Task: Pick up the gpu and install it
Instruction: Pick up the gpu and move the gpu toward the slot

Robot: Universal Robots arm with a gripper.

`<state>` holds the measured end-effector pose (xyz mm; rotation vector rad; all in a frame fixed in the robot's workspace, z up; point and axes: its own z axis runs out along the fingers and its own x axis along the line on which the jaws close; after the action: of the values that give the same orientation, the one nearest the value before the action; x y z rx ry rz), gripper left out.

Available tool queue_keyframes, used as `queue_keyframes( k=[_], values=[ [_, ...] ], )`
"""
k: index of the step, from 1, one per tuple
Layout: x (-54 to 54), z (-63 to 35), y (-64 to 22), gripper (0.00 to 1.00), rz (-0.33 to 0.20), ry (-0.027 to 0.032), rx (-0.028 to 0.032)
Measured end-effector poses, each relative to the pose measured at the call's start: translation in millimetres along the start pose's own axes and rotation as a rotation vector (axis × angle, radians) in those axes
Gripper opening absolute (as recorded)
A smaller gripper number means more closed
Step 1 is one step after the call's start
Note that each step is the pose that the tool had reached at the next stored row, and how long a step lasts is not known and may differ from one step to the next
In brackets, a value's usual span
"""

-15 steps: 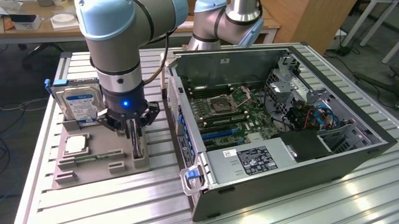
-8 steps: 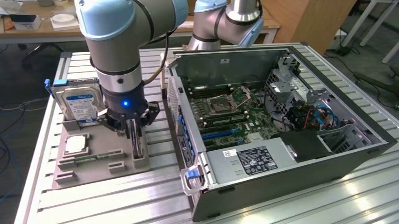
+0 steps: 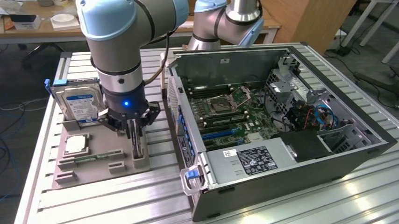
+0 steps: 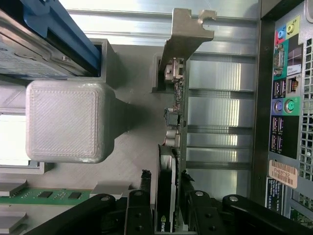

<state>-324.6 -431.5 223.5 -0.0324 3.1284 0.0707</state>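
Gpu (image 4: 172, 128) stands on edge in a slot of the grey holder tray (image 3: 87, 175), just beside the open computer case (image 3: 311, 154). We see the gripper (image 3: 134, 133) straddling it from above, fingers not yet clamped against both faces, with its silver bracket (image 4: 188, 34) beyond their reach.
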Motion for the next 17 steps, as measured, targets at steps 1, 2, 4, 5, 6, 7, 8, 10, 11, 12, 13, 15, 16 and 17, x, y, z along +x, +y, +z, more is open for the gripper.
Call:
queue_keyframes(
  k=[1,2,4,5,6,7,8,10,11,12,13,15,16,17],
  values=[
    [0.0,0.0,0.0,0.36,0.000,0.0001,0.0000],
    [-0.1,0.0,0.0,0.36,0.000,0.0001,0.0000],
    [-0.1,0.1,0.0,0.36,0.000,0.0000,0.0000],
    [-0.1,0.1,0.0,0.36,0.000,-0.0001,0.0001],
    [-0.1,0.2,0.0,0.36,0.000,-0.0001,0.0000],
    [-0.1,0.2,0.0,0.36,0.000,-0.0002,0.0000],
    [-0.1,0.2,0.0,0.36,0.000,-0.0002,0.0000],
    [-0.3,0.5,0.0,0.36,0.000,-0.0006,0.0000],
    [-0.4,0.7,0.0,0.36,0.000,-0.0008,-0.0001],
    [-0.4,0.7,0.0,0.36,0.000,-0.0008,0.0000],
    [-0.4,0.7,0.0,0.36,0.000,-0.0007,0.0000],
    [-0.4,0.7,0.0,0.36,0.000,-0.0007,0.0000],
    [-0.4,0.7,0.0,0.36,0.000,-0.0007,0.0000],
    [-0.4,0.7,0.0,0.36,0.000,-0.0007,0.0000]
  ],
)
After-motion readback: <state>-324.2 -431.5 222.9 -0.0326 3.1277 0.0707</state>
